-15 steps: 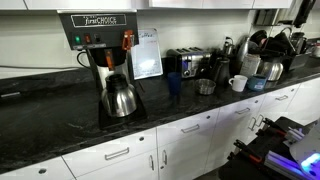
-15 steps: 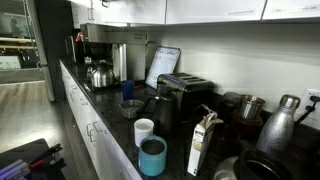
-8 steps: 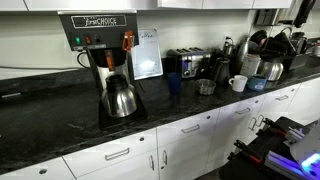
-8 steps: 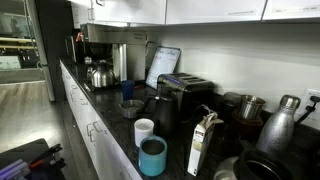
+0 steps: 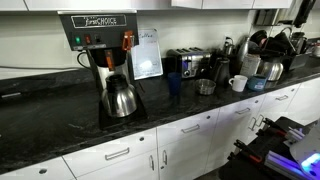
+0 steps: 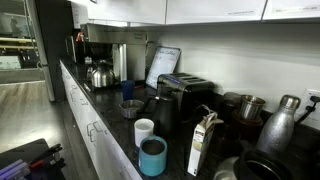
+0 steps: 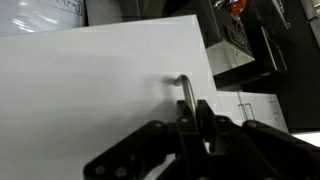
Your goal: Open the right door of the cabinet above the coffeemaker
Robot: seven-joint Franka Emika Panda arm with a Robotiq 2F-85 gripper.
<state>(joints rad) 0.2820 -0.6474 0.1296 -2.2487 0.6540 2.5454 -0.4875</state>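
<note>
In the wrist view the pincer (image 7: 194,110) points up the frame, its dark fingers (image 7: 204,120) drawn close together, seemingly clamped.

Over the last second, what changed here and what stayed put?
Barely anything. The cabinet door seems to have shifted slightly at its lower edge in an exterior view, as if swinging out; too small to be sure. The wrist view shows the gripper closed on the handle, with no earlier wrist picture to compare. The coffeemaker, toaster and white mug stayed put.
</note>
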